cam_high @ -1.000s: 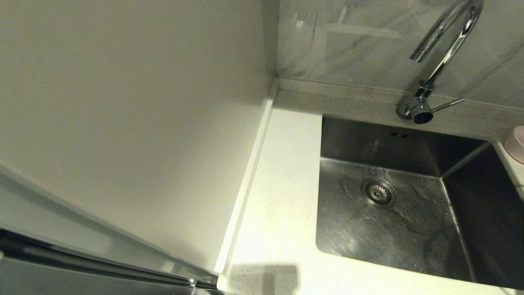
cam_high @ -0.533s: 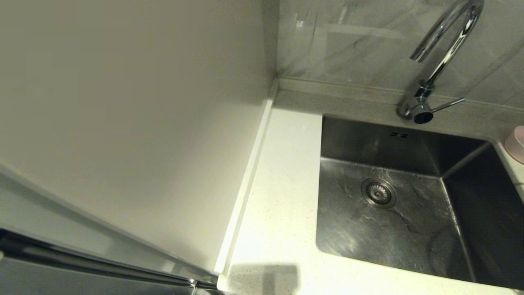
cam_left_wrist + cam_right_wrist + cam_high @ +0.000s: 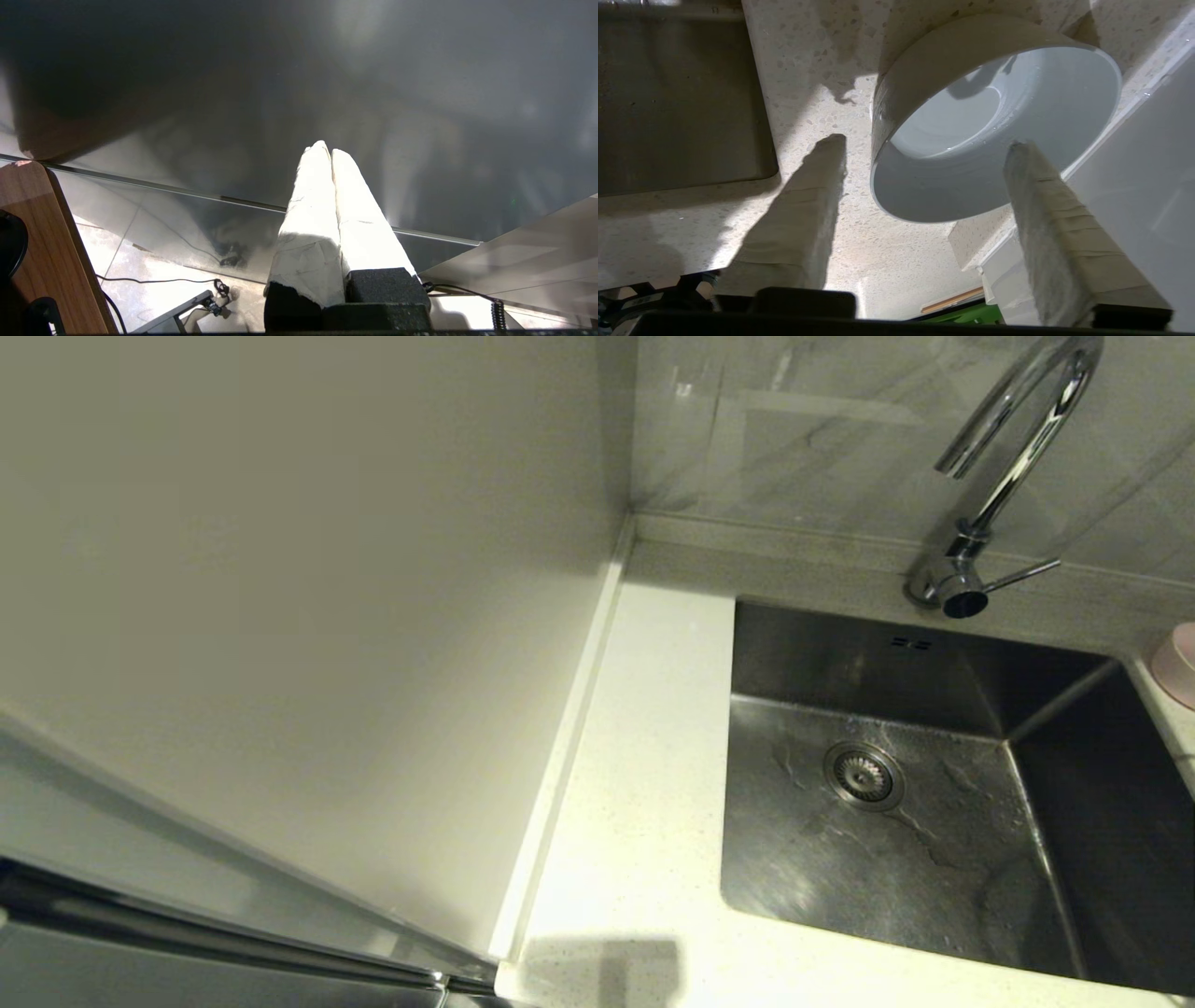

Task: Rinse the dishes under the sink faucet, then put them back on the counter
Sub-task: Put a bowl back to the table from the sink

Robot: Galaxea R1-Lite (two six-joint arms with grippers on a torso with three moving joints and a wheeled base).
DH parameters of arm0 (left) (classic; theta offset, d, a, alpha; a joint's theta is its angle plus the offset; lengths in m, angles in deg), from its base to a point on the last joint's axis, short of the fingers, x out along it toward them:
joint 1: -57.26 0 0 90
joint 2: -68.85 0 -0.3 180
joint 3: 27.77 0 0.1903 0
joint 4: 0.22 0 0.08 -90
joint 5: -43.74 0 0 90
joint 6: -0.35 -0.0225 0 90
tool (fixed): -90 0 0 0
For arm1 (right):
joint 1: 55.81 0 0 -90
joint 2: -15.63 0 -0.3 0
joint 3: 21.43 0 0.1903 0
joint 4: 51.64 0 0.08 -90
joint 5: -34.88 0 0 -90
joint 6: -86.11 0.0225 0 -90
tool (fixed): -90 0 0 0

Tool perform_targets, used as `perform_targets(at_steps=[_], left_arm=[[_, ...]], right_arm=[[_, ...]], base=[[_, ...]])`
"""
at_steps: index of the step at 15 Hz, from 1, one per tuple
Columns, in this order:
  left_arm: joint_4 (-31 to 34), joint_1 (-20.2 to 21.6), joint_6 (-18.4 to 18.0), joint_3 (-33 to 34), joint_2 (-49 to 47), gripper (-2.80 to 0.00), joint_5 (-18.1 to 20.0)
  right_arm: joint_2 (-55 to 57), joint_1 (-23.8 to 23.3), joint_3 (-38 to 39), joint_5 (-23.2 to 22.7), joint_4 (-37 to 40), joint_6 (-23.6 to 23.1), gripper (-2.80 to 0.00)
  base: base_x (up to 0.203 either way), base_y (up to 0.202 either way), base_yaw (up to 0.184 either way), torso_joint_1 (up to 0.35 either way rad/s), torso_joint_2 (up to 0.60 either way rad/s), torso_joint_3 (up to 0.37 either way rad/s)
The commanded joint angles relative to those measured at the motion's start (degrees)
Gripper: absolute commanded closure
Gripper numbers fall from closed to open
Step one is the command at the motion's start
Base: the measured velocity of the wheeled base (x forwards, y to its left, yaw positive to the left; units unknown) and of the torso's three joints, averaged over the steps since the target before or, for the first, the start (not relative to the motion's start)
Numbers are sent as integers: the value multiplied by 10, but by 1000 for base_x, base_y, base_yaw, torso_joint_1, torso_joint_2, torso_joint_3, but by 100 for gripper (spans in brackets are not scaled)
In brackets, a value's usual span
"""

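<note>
My left gripper (image 3: 327, 154) hangs parked off the work with its fingers pressed together, while over on the counter (image 3: 817, 84) beside the sink (image 3: 677, 93) my right gripper (image 3: 924, 144) stands spread around a grey-blue bowl (image 3: 994, 126) that sits there wet, one finger by its rim; I judge this bowl rinsed and returned. The faucet (image 3: 1008, 457) shows no water, the sink basin holds no dish, a pink bowl (image 3: 1178, 665) is cut off at the head view's right edge, and I cannot find the yellow one.

The white speckled counter (image 3: 644, 784) surrounds the steel sink (image 3: 896, 821). A grey-blue bowl (image 3: 994, 130) sits on it near the sink's corner; a pink bowl (image 3: 1178, 663) rests at its far edge.
</note>
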Motion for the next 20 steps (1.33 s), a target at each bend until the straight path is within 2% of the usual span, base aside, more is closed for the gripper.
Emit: perform_targets(at_steps=[1,5,9,10,13,14,15,18,20], left_arm=[[0,0,0,2,0,0,0],[0,0,0,2,0,0,0],[0,0,0,2,0,0,0],[0,0,0,2,0,0,0],[0,0,0,2,0,0,0],[0,0,0,2,0,0,0],[0,0,0,2,0,0,-1],[0,0,0,2,0,0,0],[0,0,0,2,0,0,0]], right_arm=[[-11,-1,0,0,3,-2,-280],[-50,-2,5,0,5,-1,-280],[-137,-16,19,-2,4,8,-280],[-158,-15,25,-15,4,16,-280],[-206,2,37,-121,4,19,-280],[-220,18,41,-132,3,18,-280],[-232,37,42,-136,3,19,0],[-280,93,46,-155,2,25,0],[-319,122,57,-196,2,25,0]], base=[[0,0,0,0,0,0],[0,0,0,0,0,0],[0,0,0,0,0,0],[0,0,0,0,0,0],[0,0,0,0,0,0],[0,0,0,0,0,0],[0,0,0,0,0,0],[0,0,0,0,0,0],[0,0,0,0,0,0]])
